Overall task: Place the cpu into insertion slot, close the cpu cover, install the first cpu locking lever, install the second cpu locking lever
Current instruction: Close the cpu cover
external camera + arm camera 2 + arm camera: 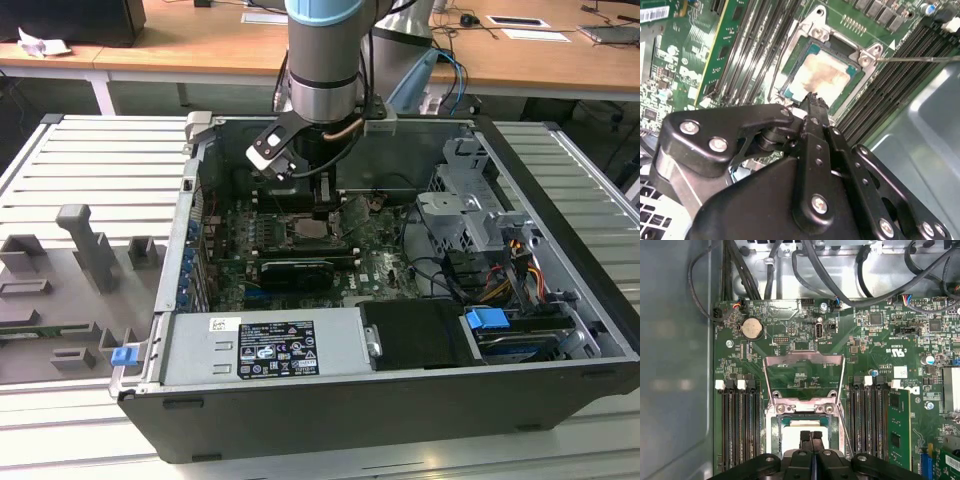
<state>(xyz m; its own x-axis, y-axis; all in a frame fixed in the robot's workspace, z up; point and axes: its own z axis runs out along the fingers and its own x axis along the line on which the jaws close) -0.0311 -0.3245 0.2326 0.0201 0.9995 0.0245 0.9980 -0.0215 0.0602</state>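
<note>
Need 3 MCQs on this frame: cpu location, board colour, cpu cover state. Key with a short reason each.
1. Where is the cpu?
A) lying across a memory slot
B) in the insertion slot
C) outside the case

2. What colour is the motherboard?
A) green
B) red
C) white

3. The cpu cover is:
A) shut over the cpu
B) lying outside the case
C) swung open

Key:
1 B: its pale face sits flat inside the socket rim, just beyond the gripper.
2 A: the board is green in both wrist views.
3 C: the frame stands tilted up from its hinge, leaving the chip bare.
</note>
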